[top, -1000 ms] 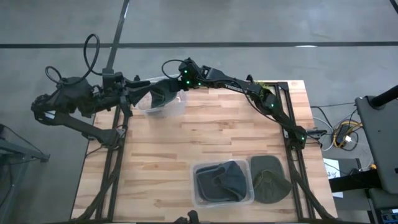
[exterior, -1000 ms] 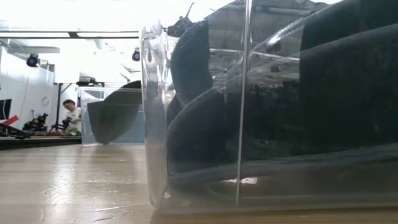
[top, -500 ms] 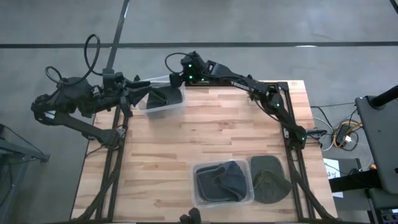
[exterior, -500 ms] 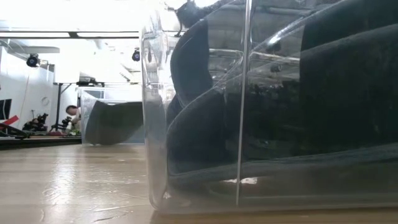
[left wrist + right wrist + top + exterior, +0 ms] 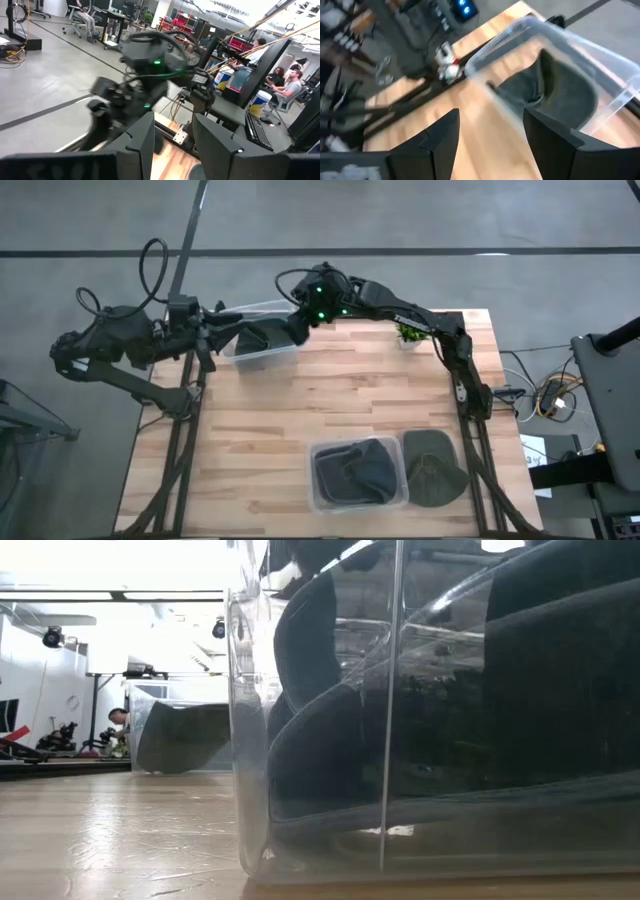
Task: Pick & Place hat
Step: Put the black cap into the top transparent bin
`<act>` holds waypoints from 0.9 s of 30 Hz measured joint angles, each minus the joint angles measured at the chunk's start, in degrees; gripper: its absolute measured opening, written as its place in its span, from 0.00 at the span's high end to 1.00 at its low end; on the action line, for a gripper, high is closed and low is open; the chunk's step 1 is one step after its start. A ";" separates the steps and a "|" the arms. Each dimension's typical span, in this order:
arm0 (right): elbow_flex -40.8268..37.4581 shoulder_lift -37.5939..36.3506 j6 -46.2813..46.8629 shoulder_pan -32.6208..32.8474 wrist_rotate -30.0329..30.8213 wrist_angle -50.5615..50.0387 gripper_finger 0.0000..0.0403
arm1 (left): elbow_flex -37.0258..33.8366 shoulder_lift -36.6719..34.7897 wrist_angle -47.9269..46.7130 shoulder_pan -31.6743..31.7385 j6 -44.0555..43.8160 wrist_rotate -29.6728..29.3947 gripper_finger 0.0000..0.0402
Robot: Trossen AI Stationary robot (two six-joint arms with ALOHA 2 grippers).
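Overhead light: even and soft over the wooden table, shadows faint.
Low view backlight: the room at ten o'clock is blown out white; glare streaks the tabletop.
Near bin: fills the low frame from twelve to four o'clock, soft, reflections warping its wall.
Left wrist: right arm smeared by motion.
Right wrist: heavy blur; the far bin perhaps sharpest.

My fingers: matt dark plastic. Bin: clear glossy plastic. Hat in it: dark matt cloth. Table: pale wood planks, slight sheen.
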 joint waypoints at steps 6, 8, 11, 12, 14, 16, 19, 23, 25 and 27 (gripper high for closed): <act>0.09 -3.76 -3.19 2.21 -0.46 -12.34 0.48 | 0.00 0.00 0.00 0.04 0.13 -0.02 0.68; 0.04 -4.59 -3.93 2.59 -0.36 -17.69 0.48 | 0.00 0.04 0.00 0.04 0.31 -0.04 0.68; 0.04 -6.39 -4.38 3.39 -0.54 -26.39 0.48 | 0.00 0.15 0.00 0.04 0.33 -0.04 0.68; 0.04 -7.00 -4.75 3.79 -0.61 -29.30 0.48 | 0.00 0.20 0.00 0.04 0.29 -0.04 0.68; 0.07 -8.35 -5.66 4.39 -0.55 -34.78 0.48 | 0.00 0.25 0.00 0.04 0.27 -0.04 0.68; 0.07 -9.31 -5.69 5.00 0.94 -38.78 0.48 | 0.00 0.36 0.03 0.04 0.24 -0.07 0.68; 0.04 -10.93 -4.57 5.65 2.21 -43.85 0.48 | 0.00 0.64 0.11 0.02 0.24 -0.07 0.68; -1.27 -13.90 -1.19 6.15 -1.40 -44.42 0.48 | 0.00 1.20 0.13 0.02 0.24 -0.07 0.68; -2.11 -15.35 0.20 6.38 -5.66 -44.27 0.48 | 0.00 1.35 0.13 0.02 0.22 -0.07 0.68; -3.54 -16.94 1.27 7.19 -6.53 -44.58 0.48 | 0.00 1.62 0.17 0.02 0.22 -0.07 0.68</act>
